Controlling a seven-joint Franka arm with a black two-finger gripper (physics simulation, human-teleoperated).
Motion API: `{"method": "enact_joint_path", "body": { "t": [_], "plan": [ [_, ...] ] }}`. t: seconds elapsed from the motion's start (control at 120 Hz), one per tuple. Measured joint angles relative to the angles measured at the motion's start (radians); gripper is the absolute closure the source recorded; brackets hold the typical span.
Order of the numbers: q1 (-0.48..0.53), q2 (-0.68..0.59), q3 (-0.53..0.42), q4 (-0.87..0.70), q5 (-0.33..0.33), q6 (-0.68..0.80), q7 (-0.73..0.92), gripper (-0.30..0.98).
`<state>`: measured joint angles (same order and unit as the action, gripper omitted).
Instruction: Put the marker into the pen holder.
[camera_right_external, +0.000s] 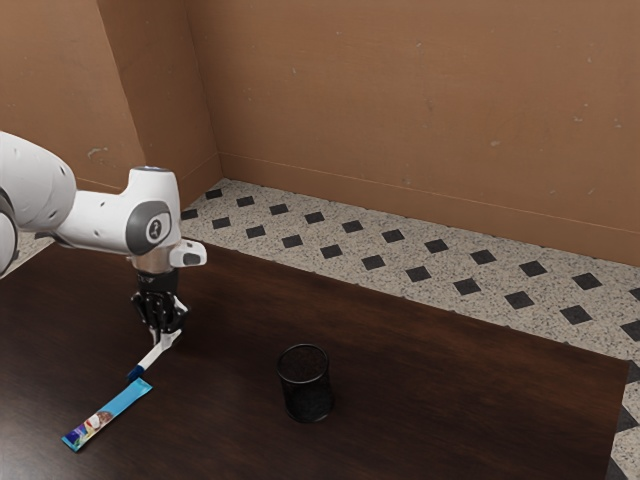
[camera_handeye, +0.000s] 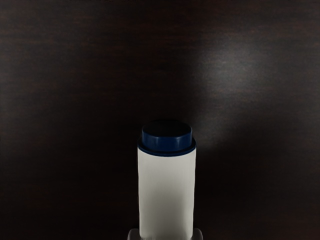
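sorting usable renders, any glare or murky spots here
Wrist view: soft pale glare on the tabletop, off past the blue end of the marker; exterior view: fairly even light on the wall, but the black pen holder nearly merges with the dark tabletop.

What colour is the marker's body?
The marker has a white body; it shows best in the wrist view.

The white-barrelled marker (camera_handeye: 166, 192) points away from the hand, its narrower blue end (camera_handeye: 166, 144) foremost, with a nearly black flat face; grey fingertips (camera_handeye: 133, 235) flank the barrel, one on each side; behind it spreads the dark brown, streaky-grained table (camera_handeye: 75, 75); a pale, soft sheen (camera_handeye: 235, 65) lies beyond the blue end, off to one side.
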<state>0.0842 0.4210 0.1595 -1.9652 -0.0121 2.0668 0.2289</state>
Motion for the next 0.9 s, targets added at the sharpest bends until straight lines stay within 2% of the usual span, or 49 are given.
{"method": "enact_joint_path", "body": {
  "t": [0.133, 0.267, 0.417, 0.5, 0.6, 0.75, 0.9],
  "plan": [
    [-0.002, -0.025, 0.000, 0.001, 0.010, 0.008, -0.005, 0.77],
    [-0.035, -0.166, -0.035, -0.031, 0.086, 0.056, -0.012, 0.78],
    [-0.116, -0.332, -0.091, -0.158, 0.178, 0.288, -0.033, 0.79],
    [-0.169, -0.426, -0.099, -0.251, 0.196, 0.432, -0.070, 0.79],
    [-0.158, -0.537, -0.194, -0.328, 0.203, 0.550, -0.135, 0.79],
    [-0.168, -0.551, -0.292, -0.393, 0.197, 0.686, -0.254, 0.79],
    [-0.170, -0.525, -0.334, -0.408, 0.190, 0.773, -0.359, 0.79]
  ]
}}
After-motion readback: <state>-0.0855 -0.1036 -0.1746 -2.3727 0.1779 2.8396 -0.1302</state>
